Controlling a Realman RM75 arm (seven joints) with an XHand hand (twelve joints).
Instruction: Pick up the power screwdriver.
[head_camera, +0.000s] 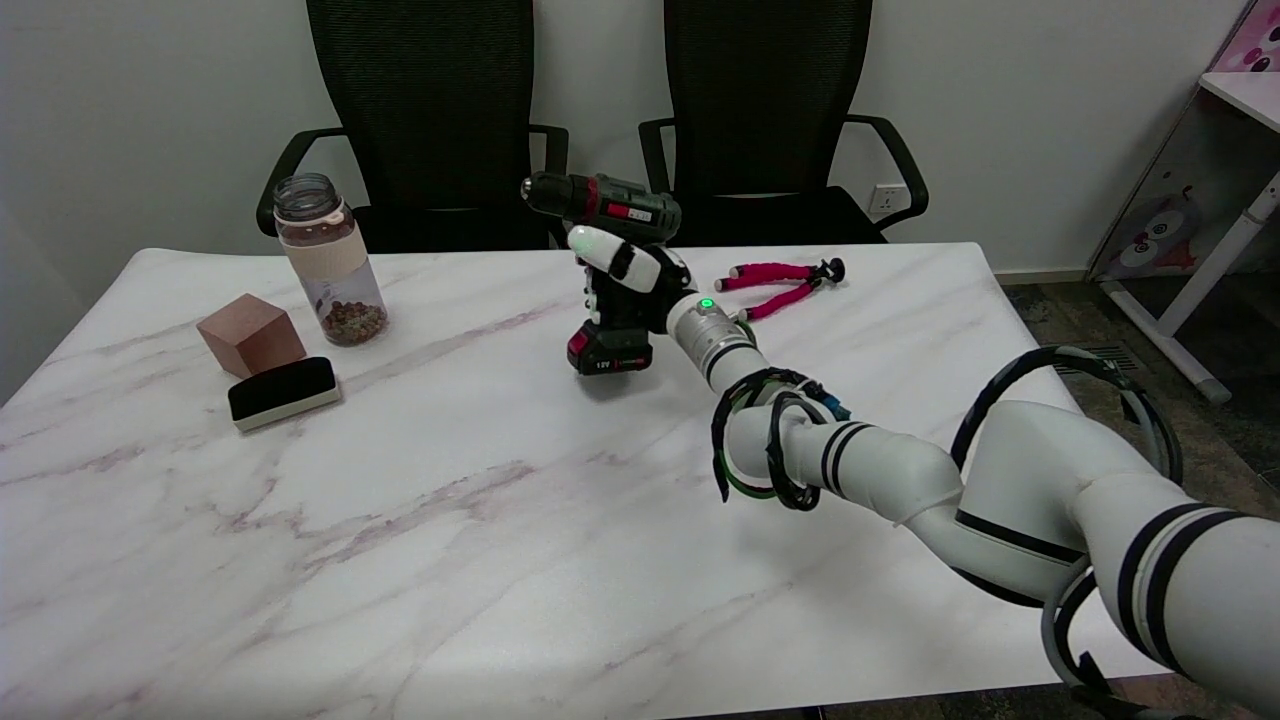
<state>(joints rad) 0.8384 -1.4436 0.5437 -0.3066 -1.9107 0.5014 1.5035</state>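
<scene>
One power screwdriver (603, 205) stands upright, chuck pointing left, its handle wrapped by the right hand's (628, 275) fingers.

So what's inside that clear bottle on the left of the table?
The clear bottle holds a shallow layer of small brown pieces at its bottom; what they are is too small to tell. Above them it looks empty. A pale band around its upper body hides whatever lies behind that strip.
</scene>
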